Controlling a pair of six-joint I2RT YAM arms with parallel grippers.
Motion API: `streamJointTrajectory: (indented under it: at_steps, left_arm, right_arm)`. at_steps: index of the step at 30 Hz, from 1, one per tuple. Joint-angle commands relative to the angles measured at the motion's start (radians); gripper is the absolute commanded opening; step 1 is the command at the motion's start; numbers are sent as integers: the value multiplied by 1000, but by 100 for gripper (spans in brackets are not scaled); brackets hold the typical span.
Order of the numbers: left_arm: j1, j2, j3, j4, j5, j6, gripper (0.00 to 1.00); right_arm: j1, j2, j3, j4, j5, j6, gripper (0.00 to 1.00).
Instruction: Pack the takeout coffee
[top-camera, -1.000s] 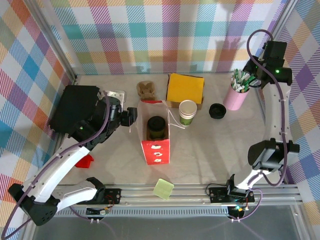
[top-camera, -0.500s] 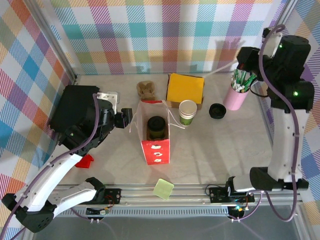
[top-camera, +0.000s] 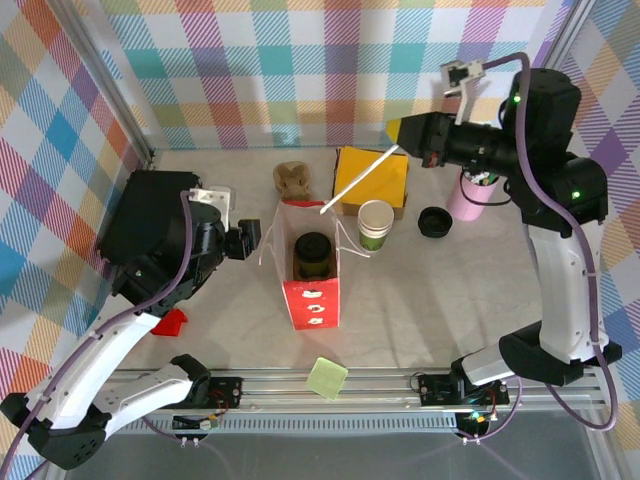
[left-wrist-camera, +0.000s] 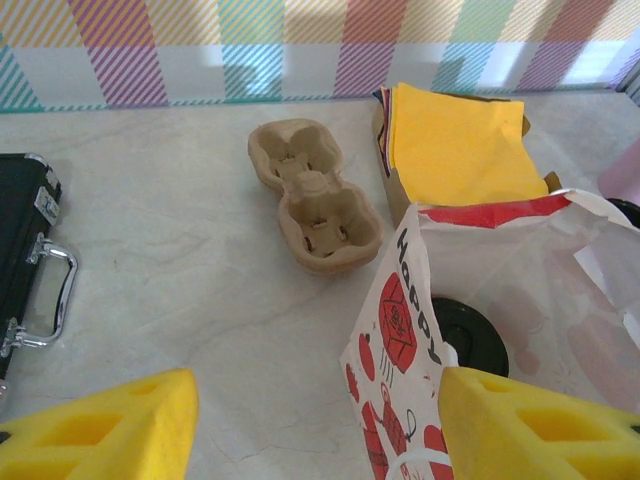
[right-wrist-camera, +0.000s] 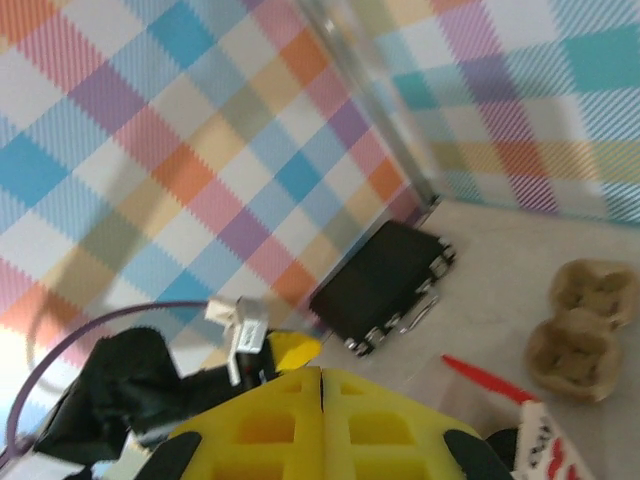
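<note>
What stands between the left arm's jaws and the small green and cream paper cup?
The top view shows the open red and white paper bag between the left jaws and the cup, a round black object inside.

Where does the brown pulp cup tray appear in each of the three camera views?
Top external: the brown pulp cup tray is in the upper middle, just left of the yellow napkins.
Left wrist: upper centre, again left of the napkins.
Right wrist: at the right edge, halfway down.
Shared landmark: the black case.
</note>
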Motion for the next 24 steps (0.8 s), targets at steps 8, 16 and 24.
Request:
streamJointTrajectory:
  at_steps: [8,16,24]
  left_arm:
    - [9,-43,-25,-26,-33,-9,65]
    - [9,-52,-36,-27,-32,-10,64]
    - [9,-53,-46,-23,-26,-10,64]
  right_arm:
    - [229,59,19,-124,108,-84,0]
    - [396,86,-119,-107,276,-162,0]
    - [491,120,-258,-55,348,-197,0]
